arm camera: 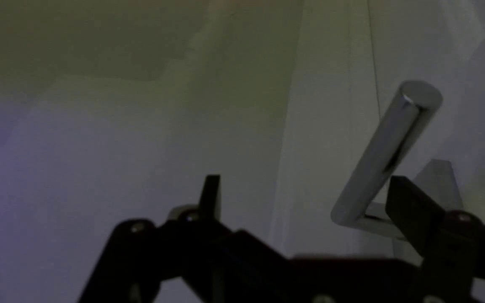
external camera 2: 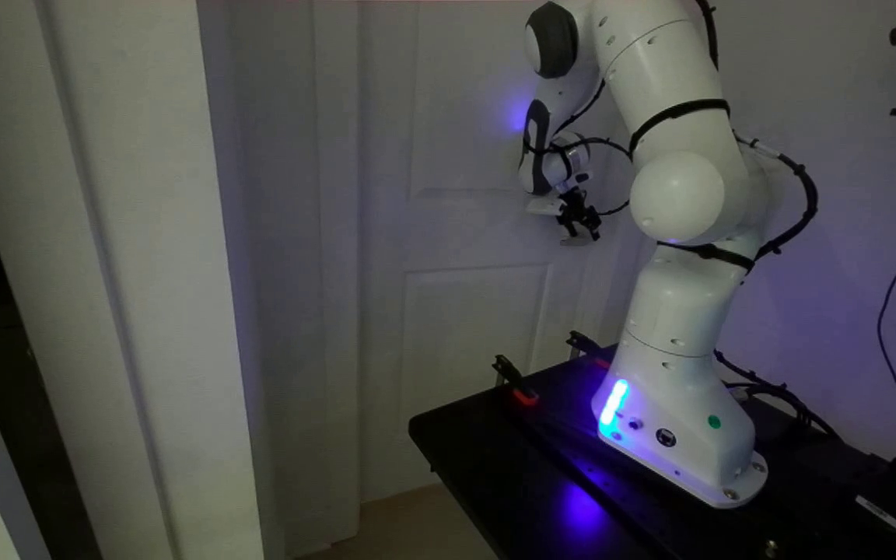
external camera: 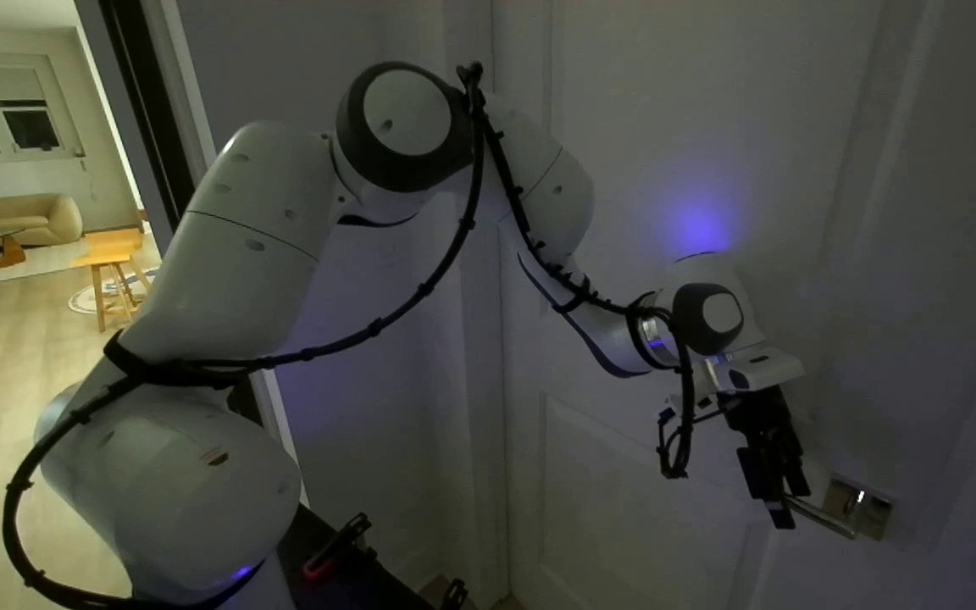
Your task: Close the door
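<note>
Door: tall, white and panelled; you see it in both exterior views, standing beyond the clamped edge of the desk. Whether it sits fully in its frame, you cannot tell.
Lever handle: silver, projecting from a rectangular plate on the door, past that same edge.
Gripper: black; you have its fingers spread wide apart, with hold of nothing, at the lever handle and beyond the clamped edge.
Contact: in the wrist view, the finger on the right of that view is just beside the lever handle and hides part of its neck; whether they touch, you cannot tell.
Arm: white; yours rises from a base on the desk and reaches over the clamped edge towards the door.
Clamped edge: facing the door; you find a clamp near the rounded corner and a second clamp farther along.
Light strip: blue, low on the base.
Cable: black, strapped along your arm.
</note>
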Robot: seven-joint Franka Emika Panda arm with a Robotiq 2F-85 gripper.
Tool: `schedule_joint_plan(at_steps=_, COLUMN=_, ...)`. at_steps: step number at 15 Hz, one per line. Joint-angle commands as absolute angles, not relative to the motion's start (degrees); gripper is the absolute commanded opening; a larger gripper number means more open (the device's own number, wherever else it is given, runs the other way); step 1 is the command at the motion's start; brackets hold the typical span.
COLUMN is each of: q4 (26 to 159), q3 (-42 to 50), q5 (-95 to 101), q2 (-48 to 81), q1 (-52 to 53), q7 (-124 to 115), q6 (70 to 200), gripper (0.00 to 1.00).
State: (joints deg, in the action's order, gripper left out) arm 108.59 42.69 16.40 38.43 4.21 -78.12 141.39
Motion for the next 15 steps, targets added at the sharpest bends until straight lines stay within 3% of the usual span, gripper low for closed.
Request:
schedule_joint_plan(at_steps=1, q4=113.6, q3=43.1, q5=18.4, q2=32.1, q1=4.7, q7=-79.6, q6=140.4, gripper=1.00)
schedule_joint_plan(at_steps=15, q4=116.8, q3=34.7, q5=23.7, q2=15.6, q1=0.4, q7=-68.6, q6=131.4, gripper=1.00)
